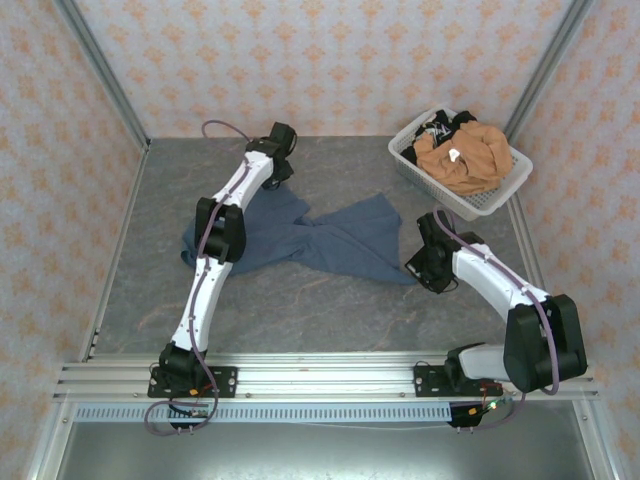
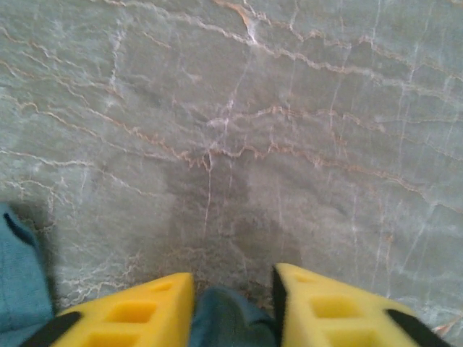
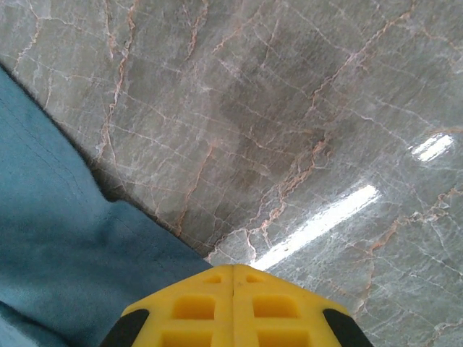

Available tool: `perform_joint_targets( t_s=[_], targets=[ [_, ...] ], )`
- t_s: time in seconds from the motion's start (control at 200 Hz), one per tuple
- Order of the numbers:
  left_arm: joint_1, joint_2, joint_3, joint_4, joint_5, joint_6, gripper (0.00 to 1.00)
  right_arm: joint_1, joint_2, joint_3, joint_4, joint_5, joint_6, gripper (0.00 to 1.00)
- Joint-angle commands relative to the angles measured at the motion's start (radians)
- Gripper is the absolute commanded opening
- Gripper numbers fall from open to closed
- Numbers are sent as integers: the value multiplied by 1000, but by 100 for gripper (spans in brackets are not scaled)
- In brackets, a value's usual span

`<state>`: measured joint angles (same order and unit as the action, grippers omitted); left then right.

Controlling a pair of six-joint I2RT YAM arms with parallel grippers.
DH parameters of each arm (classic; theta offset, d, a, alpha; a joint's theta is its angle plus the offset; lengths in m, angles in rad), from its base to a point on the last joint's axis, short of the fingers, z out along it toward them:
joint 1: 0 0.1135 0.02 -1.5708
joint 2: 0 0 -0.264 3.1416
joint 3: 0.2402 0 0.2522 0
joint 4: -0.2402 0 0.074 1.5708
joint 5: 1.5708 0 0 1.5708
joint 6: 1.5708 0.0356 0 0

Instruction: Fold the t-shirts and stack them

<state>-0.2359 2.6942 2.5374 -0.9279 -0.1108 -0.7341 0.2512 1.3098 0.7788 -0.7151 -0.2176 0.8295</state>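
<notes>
The slate-blue t-shirt (image 1: 330, 245) lies spread and rumpled across the middle of the grey table. My left gripper (image 1: 282, 168) is at its far edge, left of centre. In the left wrist view its yellow fingers (image 2: 145, 311) have a fold of the blue cloth (image 2: 228, 318) between them, and the left gripper (image 2: 233, 289) is closing on the shirt. My right gripper (image 1: 425, 240) hangs at the shirt's right edge. Its jaws (image 3: 233, 269) are pressed together on the corner of the blue cloth (image 3: 58, 253).
A white lattice basket (image 1: 505, 185) stands at the back right, holding an orange-tan t-shirt (image 1: 465, 155) with a white tag and darker clothes (image 1: 440, 128) behind it. Patterned walls close in the table on three sides.
</notes>
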Motion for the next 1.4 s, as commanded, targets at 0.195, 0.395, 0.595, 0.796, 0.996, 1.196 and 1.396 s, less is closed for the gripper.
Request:
perform_joint_targets(
  t_s=[0.195,0.395,0.595,0.796,0.996,1.196,1.396],
  targets=[
    [-1,-57,6,-88,-22,39,0,-7,-18,-1,3,16,9,0],
    [1,-344,-175,-45,-101,37,0,-7,-7,86,-31,52,-27,0],
    [8,-677,-388,-42,-170,35,0,-8,53,262,-71,82,-71,0],
    [19,-1017,-603,-53,-276,-1,0,-9,100,422,-104,94,-93,0],
    [39,-1335,-760,-34,-365,-21,0,-10,73,560,-110,109,-99,0],
    [61,-1539,-775,2,-345,42,0,-13,-12,665,-44,71,-148,0],
    [61,-1714,-781,56,-377,69,0,-13,-231,648,86,44,-206,0]
  ],
)
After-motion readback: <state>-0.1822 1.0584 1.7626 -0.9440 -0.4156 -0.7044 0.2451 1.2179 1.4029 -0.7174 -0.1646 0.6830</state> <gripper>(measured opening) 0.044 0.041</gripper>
